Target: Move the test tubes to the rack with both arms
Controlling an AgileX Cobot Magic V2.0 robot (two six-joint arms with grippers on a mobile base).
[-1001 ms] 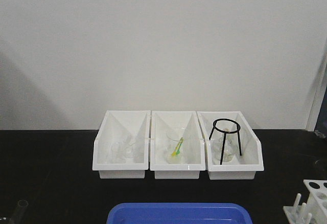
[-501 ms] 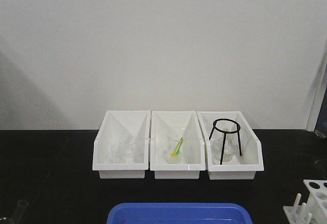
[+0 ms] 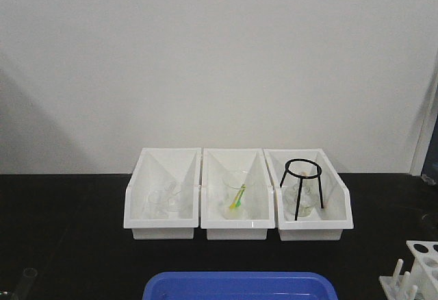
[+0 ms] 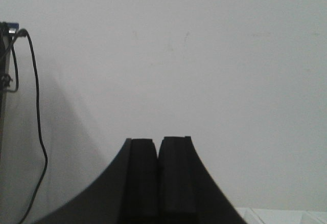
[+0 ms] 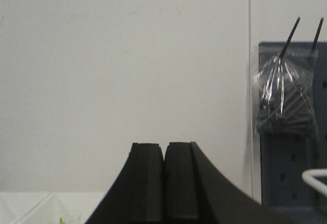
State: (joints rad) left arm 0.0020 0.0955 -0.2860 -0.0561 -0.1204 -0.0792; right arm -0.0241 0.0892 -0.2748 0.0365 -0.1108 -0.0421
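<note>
Nearest to each wrist camera are the arm's own fingers: the left gripper (image 4: 158,144) shows two matte black pads pressed flat together with nothing between them, and the right gripper (image 5: 164,150) is likewise closed on nothing. Both point at a plain white wall rather than at the work. In the front view, a blue plastic tray (image 3: 239,279) with rounded corners sits at the middle of the near edge of the black desk (image 3: 68,231); its inside cannot be seen. At the near left corner of the desk the open round rim of a clear glass test tube (image 3: 29,273) just shows, the rest being cut off. At the near right corner stands the rack (image 3: 419,264), white plastic, with round holes in its top plate and upright pegs on its left side; whether the holes are filled cannot be told. Toward the far edge three glossy white bins stand side by side, touching. The left bin (image 3: 161,227) holds clear glassware too faint to name. The middle bin (image 3: 236,227) holds a clear beaker (image 3: 235,185) with a green and yellow item (image 3: 237,198) leaning inside it. The right bin (image 3: 315,227) holds a black wire tripod (image 3: 302,171), ring on three legs, over a rounded clear glass vessel (image 3: 305,205).
</note>
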